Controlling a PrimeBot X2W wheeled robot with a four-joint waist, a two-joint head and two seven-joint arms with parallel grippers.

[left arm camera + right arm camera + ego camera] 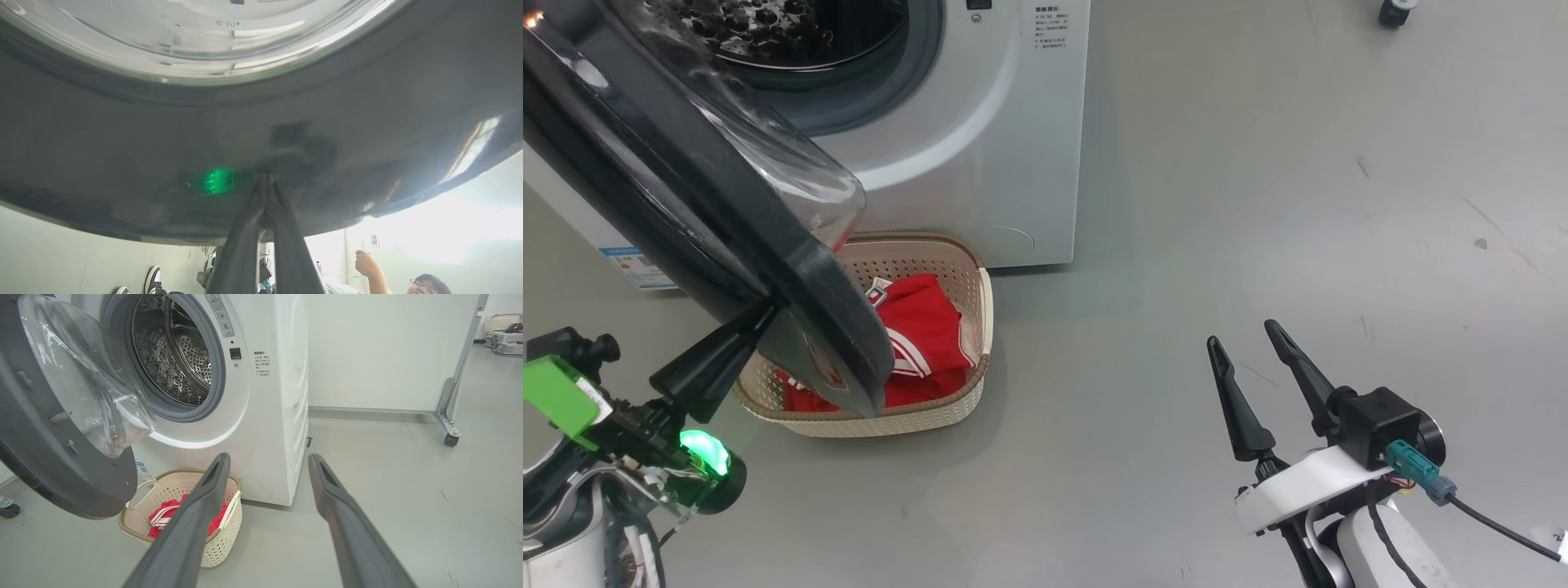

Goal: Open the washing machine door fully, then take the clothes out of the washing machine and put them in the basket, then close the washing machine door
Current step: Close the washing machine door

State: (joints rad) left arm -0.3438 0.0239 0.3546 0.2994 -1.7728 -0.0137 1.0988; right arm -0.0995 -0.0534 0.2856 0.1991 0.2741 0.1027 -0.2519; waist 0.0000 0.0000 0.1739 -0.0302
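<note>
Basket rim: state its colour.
The basket's rim is brown, over cream sides; clearest in the right wrist view.

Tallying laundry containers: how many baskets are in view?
2. The basket sits on the floor before the washing machine, holding the clothes; a second pale basket stands far off at the right wrist view's upper right. More may be hidden.
</note>
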